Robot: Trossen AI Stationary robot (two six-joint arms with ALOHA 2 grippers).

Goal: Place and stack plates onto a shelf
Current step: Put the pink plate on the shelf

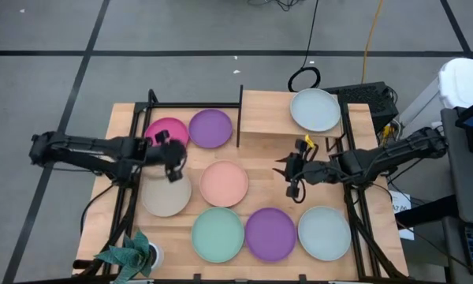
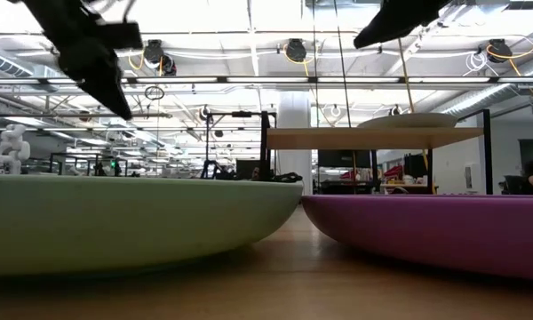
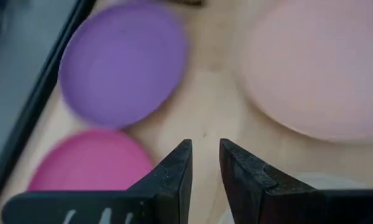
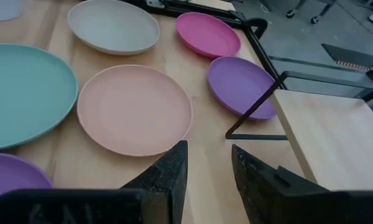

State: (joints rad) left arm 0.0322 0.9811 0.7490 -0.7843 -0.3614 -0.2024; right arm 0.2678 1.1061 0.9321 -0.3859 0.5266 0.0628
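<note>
The left gripper (image 1: 172,162) hangs empty, jaws slightly parted, above the tabletop (image 1: 264,185) between the magenta plate (image 1: 167,130) and the beige plate (image 1: 166,194). The right gripper (image 1: 288,175), also empty with jaws apart, hovers beside the peach plate (image 1: 224,183). The shelf (image 1: 292,118) carries one pale grey-blue plate (image 1: 314,110); seven plates lie on the table.

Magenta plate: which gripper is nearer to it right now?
Left. The left gripper hovers at the edge of the magenta plate, jaws slightly parted and empty; the right gripper is far across the table, beyond the peach plate.
</note>
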